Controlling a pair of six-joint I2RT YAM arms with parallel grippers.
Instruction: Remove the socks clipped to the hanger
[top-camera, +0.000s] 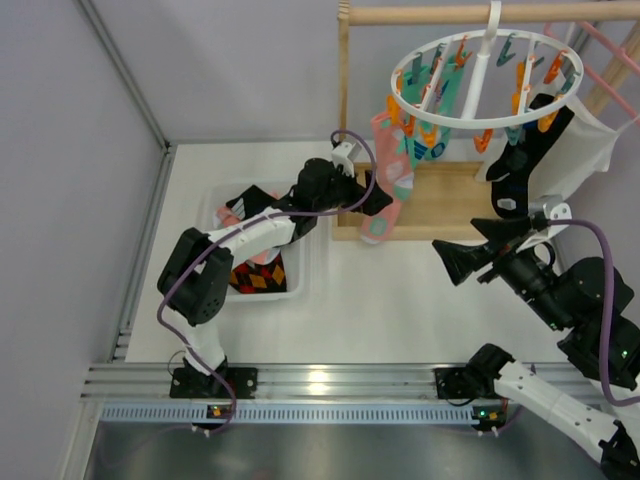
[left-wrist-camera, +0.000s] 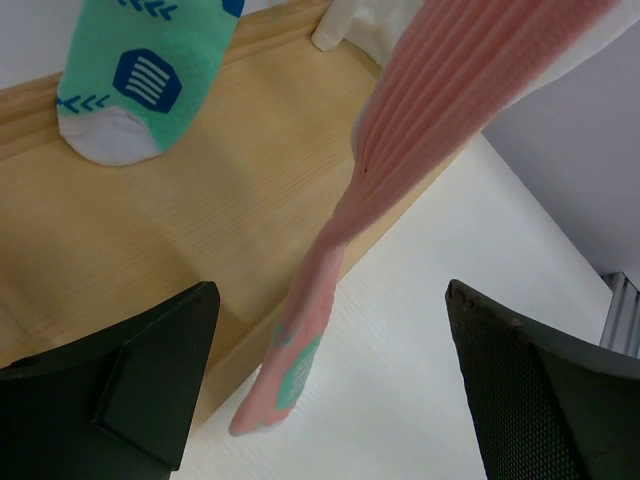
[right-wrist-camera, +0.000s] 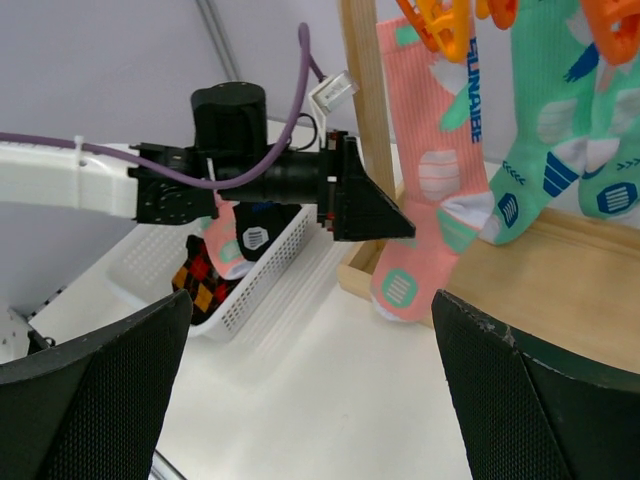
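Note:
The white ring hanger (top-camera: 402, 88) hangs by its hook from the wooden rail, with orange and teal pegs around it. Clipped socks dangle from it: a pink sock (top-camera: 386, 190) on the left, mint-teal socks (top-camera: 432, 112) behind it, and a black sock (top-camera: 520, 165) on the right. My left gripper (top-camera: 376, 203) is open right beside the pink sock's lower half. In the left wrist view that pink sock (left-wrist-camera: 400, 150) hangs ahead between the spread fingers, untouched. My right gripper (top-camera: 455, 262) is open and empty, well above the table, facing the pink sock (right-wrist-camera: 430, 170).
A white basket (top-camera: 213, 205) at the left holds loose socks, one black with red-orange diamonds (right-wrist-camera: 205, 285). The stand's wooden base (top-camera: 445, 200) lies under the hanger, its post (top-camera: 344, 90) beside the pink sock. A white cloth (top-camera: 590, 150) and a pink hanger (top-camera: 612, 52) hang at the right.

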